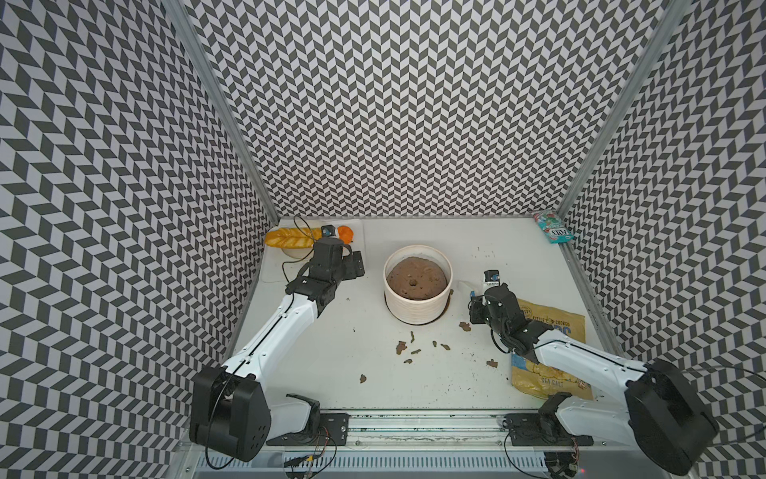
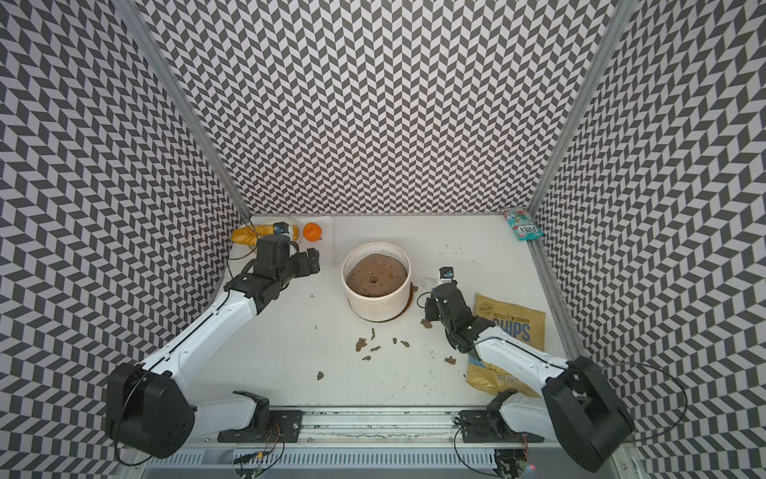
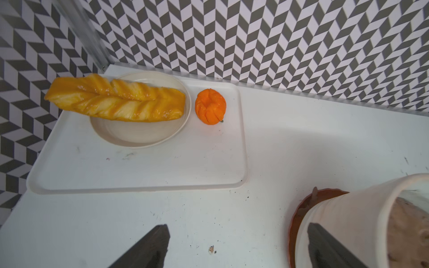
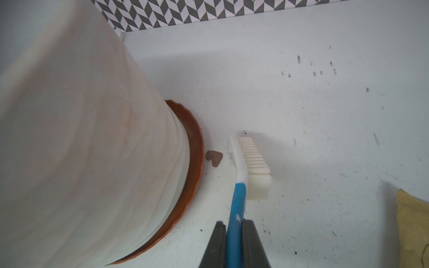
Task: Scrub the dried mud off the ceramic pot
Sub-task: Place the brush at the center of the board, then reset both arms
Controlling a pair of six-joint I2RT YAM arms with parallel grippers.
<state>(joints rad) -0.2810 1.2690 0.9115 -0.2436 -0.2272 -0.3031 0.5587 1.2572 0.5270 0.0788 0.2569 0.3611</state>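
The cream ceramic pot (image 1: 416, 309) (image 2: 377, 307) stands mid-table on a brown saucer (image 4: 193, 160), filled with brown soil. Its wall (image 4: 81, 139) shows only faint tan smears. Flakes of dried mud (image 1: 401, 347) (image 2: 360, 344) lie scattered on the table in front of the pot, and one flake (image 4: 214, 157) rests beside the saucer. My right gripper (image 1: 472, 302) (image 4: 234, 224) is shut on the blue handle of a white-bristled brush (image 4: 255, 167), just right of the pot, bristles turned away from it. My left gripper (image 1: 356, 265) (image 3: 238, 226) is open and empty, left of the pot (image 3: 343, 220).
A white tray (image 3: 139, 171) at the back left holds a plate (image 3: 139, 137) with a yellow braided loaf (image 3: 116, 102) and an orange pumpkin-like piece (image 3: 210, 106). A chips bag (image 1: 551, 327) lies under the right arm. A small packet (image 1: 553, 226) sits in the back right corner.
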